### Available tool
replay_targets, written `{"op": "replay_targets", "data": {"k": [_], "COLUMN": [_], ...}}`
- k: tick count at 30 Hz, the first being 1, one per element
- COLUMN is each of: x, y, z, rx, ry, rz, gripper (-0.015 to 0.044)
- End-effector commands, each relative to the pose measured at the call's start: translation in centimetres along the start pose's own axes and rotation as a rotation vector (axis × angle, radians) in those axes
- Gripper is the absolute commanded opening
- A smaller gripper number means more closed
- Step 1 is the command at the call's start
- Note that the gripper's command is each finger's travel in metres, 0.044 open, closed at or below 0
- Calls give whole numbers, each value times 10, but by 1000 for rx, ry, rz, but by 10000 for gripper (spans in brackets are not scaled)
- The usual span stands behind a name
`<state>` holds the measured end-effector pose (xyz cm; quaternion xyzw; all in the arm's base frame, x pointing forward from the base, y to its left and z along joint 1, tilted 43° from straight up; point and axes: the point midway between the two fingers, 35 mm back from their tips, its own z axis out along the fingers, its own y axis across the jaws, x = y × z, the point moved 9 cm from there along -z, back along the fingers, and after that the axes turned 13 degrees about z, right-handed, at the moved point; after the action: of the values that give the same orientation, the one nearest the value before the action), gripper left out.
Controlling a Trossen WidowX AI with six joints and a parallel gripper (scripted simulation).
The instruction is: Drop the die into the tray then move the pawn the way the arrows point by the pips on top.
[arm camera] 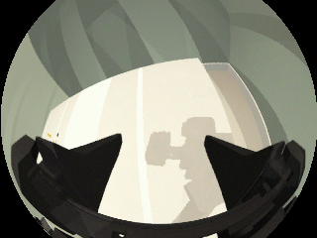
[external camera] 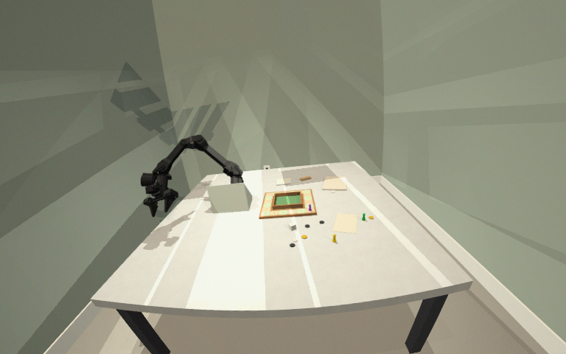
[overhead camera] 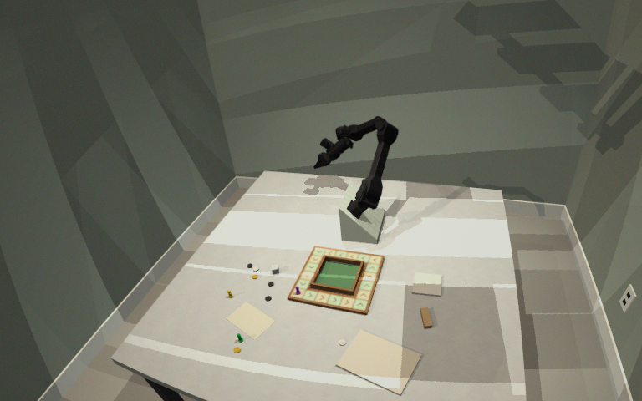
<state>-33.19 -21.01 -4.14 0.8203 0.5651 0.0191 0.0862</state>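
Observation:
My gripper [overhead camera: 316, 165] [external camera: 160, 213] [arm camera: 163, 140] is open and empty, high near the table's edge on the arm-base side, away from the board and the die. A white die [overhead camera: 275, 270] [external camera: 292, 226] lies on the table beside the board; its top pips are too small to read. The board [overhead camera: 322, 297] [external camera: 277, 212] has a ring of arrowed squares around the dice tray [overhead camera: 331, 290] [external camera: 287, 206], whose green floor holds nothing. A purple pawn [overhead camera: 298, 291] [external camera: 309, 207] stands upright on a corner square of the board. The wrist view does not show the die or board clearly.
A yellow pawn [overhead camera: 229, 294] [external camera: 334, 238], a green pawn [overhead camera: 240, 337] [external camera: 363, 217] and several small discs lie or stand beyond the die. A brown block [overhead camera: 426, 317] [external camera: 305, 178], a pale flat square and two flat sheets also lie around the board.

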Motion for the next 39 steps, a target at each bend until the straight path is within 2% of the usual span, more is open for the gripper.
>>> {"op": "replay_targets", "data": {"k": [1, 5, 12, 20, 27, 32, 39], "x": [-2, -34, -65, -66, -30, -6, 63], "y": [2, 55, 153, 265, 366, 406, 490], "z": [1, 18, 46, 74, 100, 111, 132], "rx": [-3, -60, -152, -248, -310, -308, -374], "ry": [2, 41, 117, 219, 366, 430, 570], "rz": [-9, -194, -474, -757, -1011, -1119, -1436], "gripper": [374, 275, 275, 275, 275, 275, 275]}}
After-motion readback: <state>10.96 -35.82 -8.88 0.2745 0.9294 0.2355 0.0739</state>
